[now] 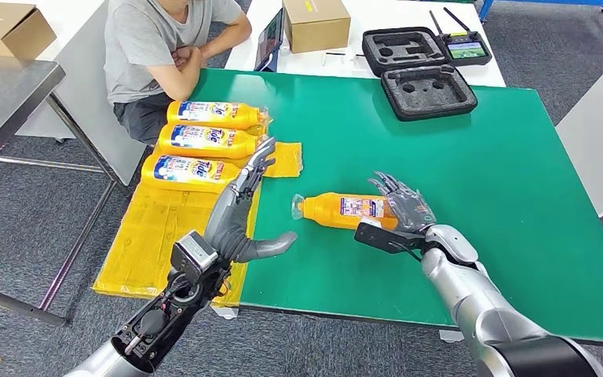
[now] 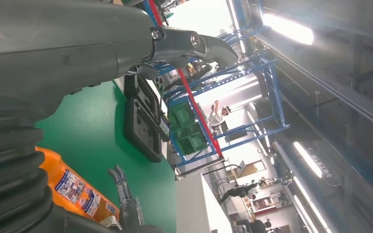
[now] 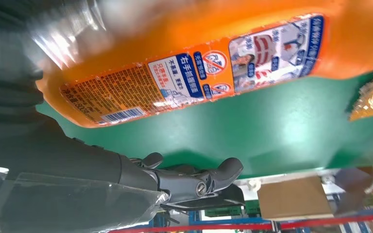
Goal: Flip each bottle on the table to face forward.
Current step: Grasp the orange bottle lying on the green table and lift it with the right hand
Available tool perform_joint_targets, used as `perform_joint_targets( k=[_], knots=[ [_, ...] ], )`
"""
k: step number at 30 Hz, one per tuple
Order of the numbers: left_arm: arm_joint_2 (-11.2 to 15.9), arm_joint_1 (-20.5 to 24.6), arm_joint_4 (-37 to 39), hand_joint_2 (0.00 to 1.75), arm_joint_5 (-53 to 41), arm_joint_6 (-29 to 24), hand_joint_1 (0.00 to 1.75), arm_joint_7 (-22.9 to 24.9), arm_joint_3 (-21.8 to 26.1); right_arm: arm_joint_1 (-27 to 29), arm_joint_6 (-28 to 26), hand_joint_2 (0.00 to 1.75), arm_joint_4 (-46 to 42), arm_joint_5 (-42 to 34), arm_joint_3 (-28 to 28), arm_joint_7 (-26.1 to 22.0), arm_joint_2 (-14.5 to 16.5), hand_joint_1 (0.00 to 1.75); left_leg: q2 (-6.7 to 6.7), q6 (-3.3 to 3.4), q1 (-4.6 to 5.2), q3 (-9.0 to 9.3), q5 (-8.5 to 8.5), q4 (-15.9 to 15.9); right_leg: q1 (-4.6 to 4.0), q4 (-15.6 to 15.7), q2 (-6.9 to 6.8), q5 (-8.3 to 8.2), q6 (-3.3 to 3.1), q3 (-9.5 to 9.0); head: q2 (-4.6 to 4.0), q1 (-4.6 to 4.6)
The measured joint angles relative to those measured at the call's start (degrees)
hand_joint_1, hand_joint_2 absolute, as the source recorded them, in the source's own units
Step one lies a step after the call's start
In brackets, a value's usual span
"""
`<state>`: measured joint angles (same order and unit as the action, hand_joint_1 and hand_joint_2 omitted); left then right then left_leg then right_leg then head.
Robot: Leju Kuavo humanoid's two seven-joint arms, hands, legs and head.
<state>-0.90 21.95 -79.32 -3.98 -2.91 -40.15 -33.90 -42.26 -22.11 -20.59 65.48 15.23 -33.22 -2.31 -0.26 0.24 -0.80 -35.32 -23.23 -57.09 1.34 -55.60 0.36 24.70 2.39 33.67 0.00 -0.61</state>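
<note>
My right hand hovers open just over the orange bottle near the desk's front edge, back label up, fingers held out straight without a hold. It may roll away. Left hand hovers with fingers spread.

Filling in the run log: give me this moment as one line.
right hand: open, just over lying bottle, back label up | left hand: open, empty | three bottles: front labels up, on yellow sheet
</note>
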Motion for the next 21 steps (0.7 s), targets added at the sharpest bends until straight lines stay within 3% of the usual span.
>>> perform_joint_targets(
  k=[8,21],
  knots=[
    [0.0,0.09,0.02,1.75,-0.31,0.0,0.0,0.0,0.0,-0.92,0.97,1.75,0.87,1.4,1.85,2.4,-0.11,0.0,0.0,0.0,0.0,-0.01,0.0,0.0,0.0,0.0,0.0,0.0,0.0,0.0,-0.01,0.01],
    [0.0,0.25,0.85,1.75,-0.93,-0.02,0.0,0.0,0.0,-1.35,7.77,1.75,2.15,-1.52,1.87,4.09,-0.04,0.0,0.0,0.0,0.0,0.0,0.0,0.0,0.0,0.0,0.0,0.0,0.0,0.0,-0.01,0.01]
  ],
)
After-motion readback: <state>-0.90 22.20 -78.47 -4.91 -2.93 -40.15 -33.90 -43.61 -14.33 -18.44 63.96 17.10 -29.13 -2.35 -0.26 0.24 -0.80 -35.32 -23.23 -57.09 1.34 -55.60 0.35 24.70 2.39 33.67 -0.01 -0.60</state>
